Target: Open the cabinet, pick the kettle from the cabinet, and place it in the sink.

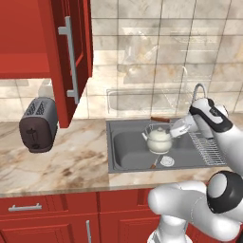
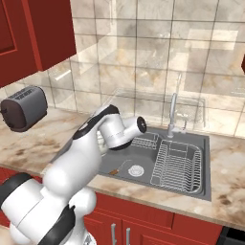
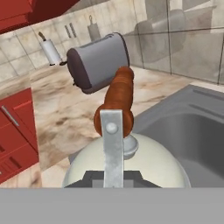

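Now the kettle point(image 1: 159, 139) above the sink point(image 1: 124, 153), claw-held.

Glossy cream kettle point(image 1: 159, 140); matt grey metal sink point(image 1: 128, 152); veined marble counter point(image 1: 71, 161).

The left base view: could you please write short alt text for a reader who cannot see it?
A white robot arm holds a cream kettle above the grey sink, its gripper shut on the kettle's handle. Beside the sink, a grey toaster stands on the marble counter, under an open red cabinet door.
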